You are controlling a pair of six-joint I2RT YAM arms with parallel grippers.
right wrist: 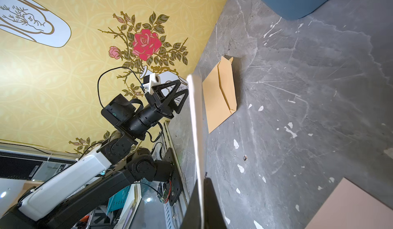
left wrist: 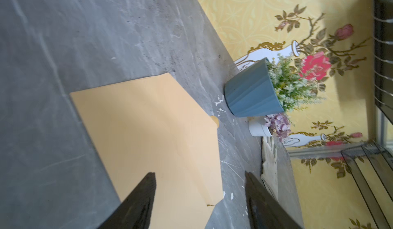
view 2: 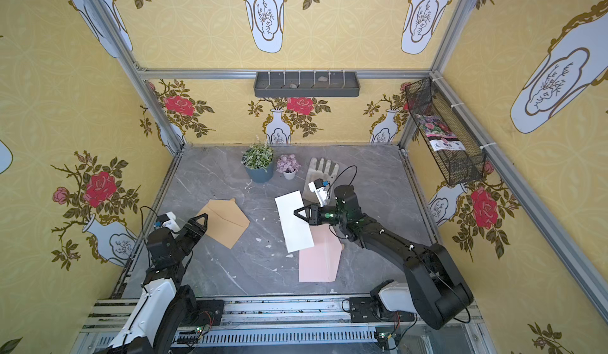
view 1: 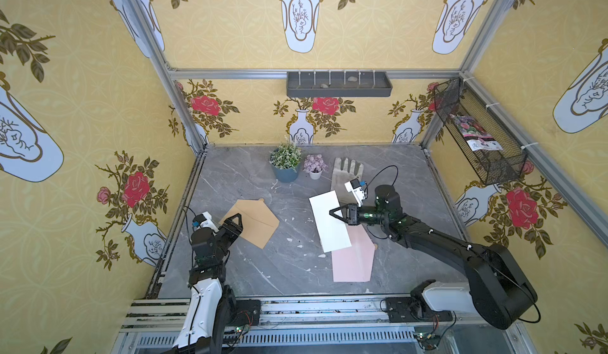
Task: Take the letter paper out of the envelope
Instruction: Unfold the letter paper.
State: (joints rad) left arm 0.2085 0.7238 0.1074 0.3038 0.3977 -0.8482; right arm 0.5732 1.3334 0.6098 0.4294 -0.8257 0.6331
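Observation:
My right gripper [view 1: 330,212] [view 2: 294,212] is shut on a white letter paper [view 1: 332,237] [view 2: 296,234]. All four of its corners show, and its near end overlaps the far end of a pink envelope [view 1: 353,260] [view 2: 319,263] lying flat on the table. In the right wrist view the paper [right wrist: 196,121] stands edge-on, pinched between the jaws of the gripper [right wrist: 202,179]. A brown envelope [view 1: 260,220] [left wrist: 148,121] lies at the left with its flap open. My left gripper [view 1: 239,221] [left wrist: 199,173] hovers open over its near corner, holding nothing.
A blue pot with a green plant [view 1: 285,165], a small white pot of purple flowers [view 1: 315,166] and a grey glove [view 1: 345,174] sit at the back of the marble table [view 1: 289,270]. A wire basket [view 1: 477,132] hangs on the right wall and a grey shelf [view 1: 339,84] on the back wall.

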